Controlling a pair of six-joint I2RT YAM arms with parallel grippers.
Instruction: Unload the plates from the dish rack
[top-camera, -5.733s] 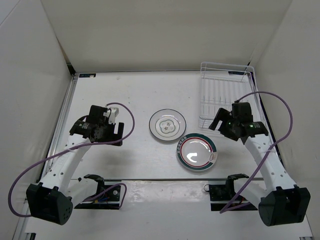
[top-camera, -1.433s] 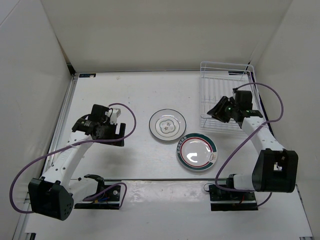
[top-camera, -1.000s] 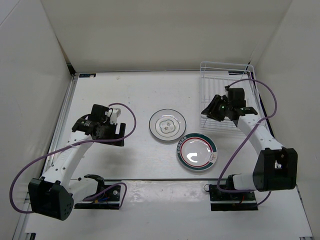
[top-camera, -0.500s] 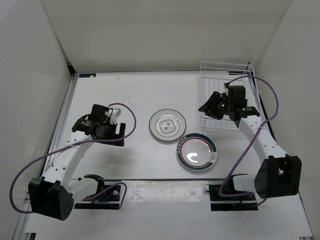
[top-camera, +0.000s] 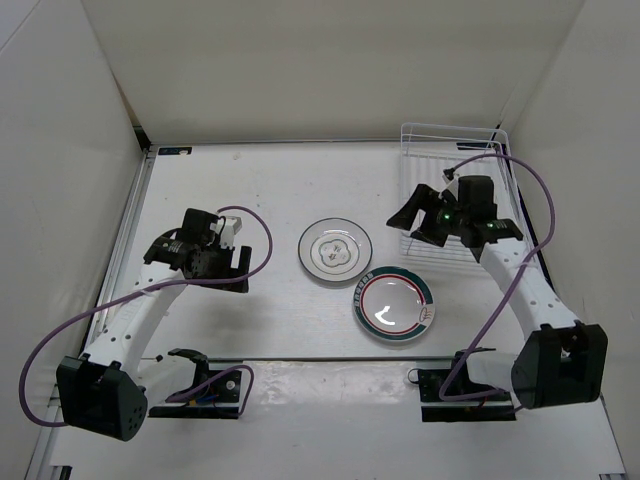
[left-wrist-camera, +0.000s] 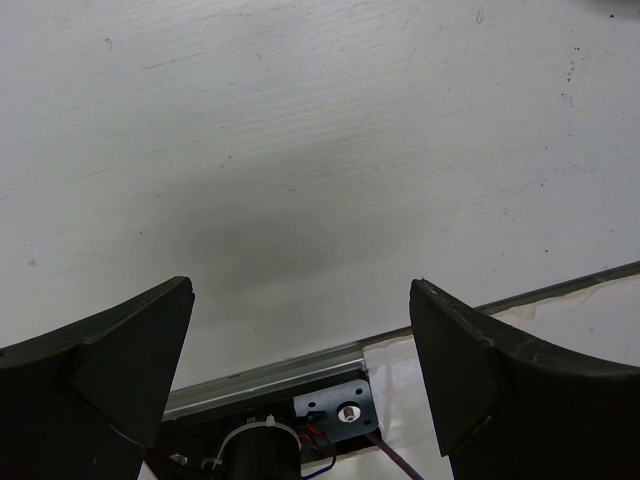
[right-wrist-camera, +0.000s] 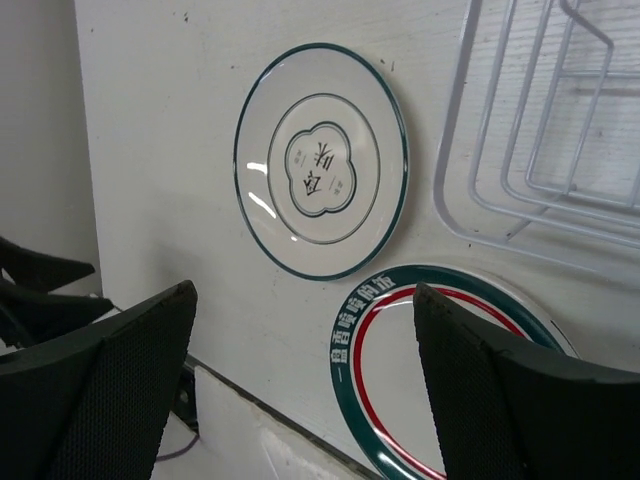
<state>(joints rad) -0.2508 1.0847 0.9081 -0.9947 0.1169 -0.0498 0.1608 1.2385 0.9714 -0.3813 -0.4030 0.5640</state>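
Two round white plates lie flat on the table. The plain plate with a flower centre (top-camera: 335, 249) is in the middle; it also shows in the right wrist view (right-wrist-camera: 321, 160). The plate with a dark green rim and red ring (top-camera: 394, 304) lies just right and nearer (right-wrist-camera: 450, 370). The white wire dish rack (top-camera: 450, 190) stands at the back right and holds no plates (right-wrist-camera: 540, 130). My right gripper (top-camera: 412, 219) is open and empty, hovering at the rack's left front edge. My left gripper (top-camera: 238, 262) is open and empty over bare table at the left.
White walls enclose the table on three sides. A metal strip (left-wrist-camera: 270, 372) runs along the table's near edge, with arm base mounts and purple cables (top-camera: 60, 335) in front of it.
My right gripper has swung left and back, from over the rack's front left part to the rack's left front edge. The left arm and both plates have not moved.
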